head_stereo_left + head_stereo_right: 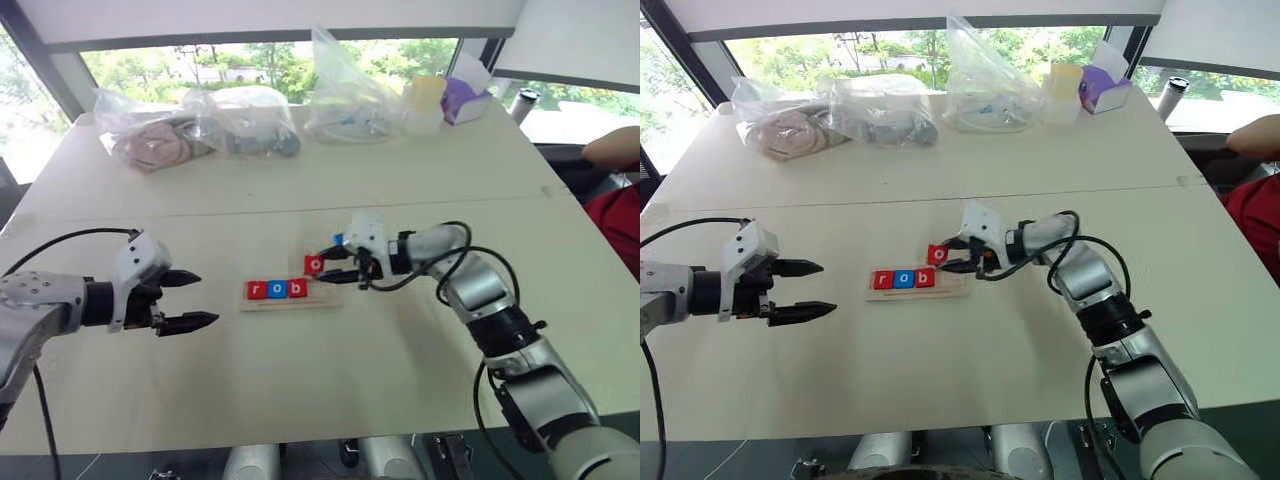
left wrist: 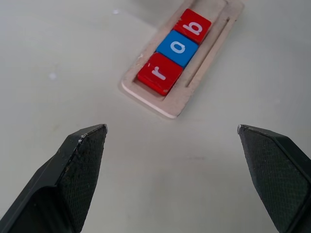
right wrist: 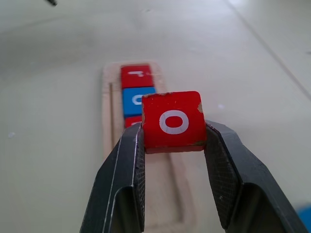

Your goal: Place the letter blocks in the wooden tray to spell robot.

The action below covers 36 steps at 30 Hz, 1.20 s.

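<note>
On the pale surface (image 1: 300,400), the wooden tray (image 1: 325,301) lies near the middle and serves as the landmark. Well beyond the tray, along the far edge by the window, sit three clear plastic bags (image 1: 230,125) with bundled contents, a pale yellow-topped container (image 1: 424,104) and a purple tissue box (image 1: 463,100). Far to the right of the tray, a person's arm and red clothing (image 1: 615,190) show at the surface's edge.

To the left of the tray, well apart from it, the left tool (image 1: 195,300) hovers with its two black fingers spread wide and nothing between them. Just above the tray's right end, the right tool (image 1: 335,265) is clenched on a red tile with a white "o" (image 1: 314,264), held by its sides clear of the tray.

Inside the tray, three tiles lie side by side filling its left part: a red "r" (image 1: 256,290), a blue "o" (image 1: 277,289) and a red "b" (image 1: 297,288), touching one another. The tray's right part stays bare wood, directly below the held tile. A small blue tile (image 1: 339,238) sits just behind the right tool, partly hidden by it; its letter cannot be read. Black cables loop along both arms.
</note>
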### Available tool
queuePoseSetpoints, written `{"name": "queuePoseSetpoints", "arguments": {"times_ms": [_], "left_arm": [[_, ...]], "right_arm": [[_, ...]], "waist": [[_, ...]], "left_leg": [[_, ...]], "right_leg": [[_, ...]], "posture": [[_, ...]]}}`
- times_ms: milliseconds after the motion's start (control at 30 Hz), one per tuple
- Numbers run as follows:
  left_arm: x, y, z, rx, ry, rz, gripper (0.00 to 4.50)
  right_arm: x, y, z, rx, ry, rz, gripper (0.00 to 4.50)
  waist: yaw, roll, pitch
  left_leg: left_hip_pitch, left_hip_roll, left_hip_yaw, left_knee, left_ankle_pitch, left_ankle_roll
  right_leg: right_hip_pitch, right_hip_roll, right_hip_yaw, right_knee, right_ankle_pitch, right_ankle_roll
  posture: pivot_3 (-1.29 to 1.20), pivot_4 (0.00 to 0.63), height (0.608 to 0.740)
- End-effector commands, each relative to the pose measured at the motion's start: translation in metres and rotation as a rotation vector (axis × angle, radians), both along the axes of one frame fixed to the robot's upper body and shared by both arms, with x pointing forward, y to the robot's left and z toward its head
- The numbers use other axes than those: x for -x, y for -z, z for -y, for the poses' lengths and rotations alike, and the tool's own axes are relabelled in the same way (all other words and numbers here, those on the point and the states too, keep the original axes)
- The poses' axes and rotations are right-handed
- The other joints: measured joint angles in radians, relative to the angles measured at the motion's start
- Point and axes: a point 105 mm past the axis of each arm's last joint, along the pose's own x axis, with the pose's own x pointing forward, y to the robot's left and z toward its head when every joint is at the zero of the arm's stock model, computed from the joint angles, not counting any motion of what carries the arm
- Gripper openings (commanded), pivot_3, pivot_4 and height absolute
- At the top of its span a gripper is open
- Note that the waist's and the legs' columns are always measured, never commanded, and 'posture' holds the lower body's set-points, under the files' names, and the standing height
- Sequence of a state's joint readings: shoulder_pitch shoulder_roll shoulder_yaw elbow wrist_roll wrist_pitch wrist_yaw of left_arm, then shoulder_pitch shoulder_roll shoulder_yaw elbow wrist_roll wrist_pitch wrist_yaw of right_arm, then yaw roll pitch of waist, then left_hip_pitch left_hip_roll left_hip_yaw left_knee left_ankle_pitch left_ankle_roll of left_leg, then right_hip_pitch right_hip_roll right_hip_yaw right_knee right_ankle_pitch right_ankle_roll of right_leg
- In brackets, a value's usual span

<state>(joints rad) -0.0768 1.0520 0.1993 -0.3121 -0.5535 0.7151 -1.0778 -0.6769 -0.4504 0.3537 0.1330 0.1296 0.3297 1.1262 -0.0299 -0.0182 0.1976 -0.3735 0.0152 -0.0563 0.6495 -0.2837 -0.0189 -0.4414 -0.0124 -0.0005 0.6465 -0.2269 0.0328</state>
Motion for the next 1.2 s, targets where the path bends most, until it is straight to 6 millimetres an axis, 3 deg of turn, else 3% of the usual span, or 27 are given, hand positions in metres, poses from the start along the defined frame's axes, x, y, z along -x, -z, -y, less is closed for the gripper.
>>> {"name": "queuePoseSetpoints", "arguments": {"times_ms": [33, 167, 667, 1200], "left_arm": [[-0.001, -0.002, 0.004, 0.002, 0.003, 0.029, 4.5], [0.001, 0.002, 0.006, 0.011, -0.008, 0.03, 4.5], [0.001, 0.007, 0.013, 0.036, -0.022, 0.038, 4.5], [-0.003, 0.007, 0.011, 0.038, -0.051, 0.057, 4.5]], "right_arm": [[0.0, -0.002, -0.005, 0.06, -0.046, 0.057, 1.13], [0.003, 0.007, -0.005, 0.114, -0.081, 0.066, 1.13], [-0.006, 0.01, 0.011, 0.134, -0.051, 0.051, 1.13], [-0.003, 0.019, -0.012, 0.096, -0.084, 0.032, 1.13]], "waist": [[0.004, 0.0, 0.0], [0.01, 0.0, 0.0], [0.011, 0.0, 0.0], [0.012, 0.0, 0.0]], "left_leg": [[0.0, 0.0, 0.001, 0.0, 0.0, 0.0], [0.0, 0.0, 0.002, 0.0, 0.0, 0.0], [0.001, 0.001, 0.0, 0.0, 0.002, -0.003], [0.001, 0.001, 0.0, 0.0, 0.002, -0.004]], "right_leg": [[0.0, -0.001, 0.0, 0.0, 0.0, 0.0], [0.0, -0.001, 0.001, 0.0, 0.0, 0.0], [0.0, 0.001, 0.0, 0.001, 0.001, -0.001], [0.0, 0.001, 0.0, 0.002, 0.001, -0.001]], "posture": [[0.0, 0.15, 0.74], [0.0, 0.15, 0.74], [0.0, 0.15, 0.74], [0.0, 0.15, 0.74]]}}
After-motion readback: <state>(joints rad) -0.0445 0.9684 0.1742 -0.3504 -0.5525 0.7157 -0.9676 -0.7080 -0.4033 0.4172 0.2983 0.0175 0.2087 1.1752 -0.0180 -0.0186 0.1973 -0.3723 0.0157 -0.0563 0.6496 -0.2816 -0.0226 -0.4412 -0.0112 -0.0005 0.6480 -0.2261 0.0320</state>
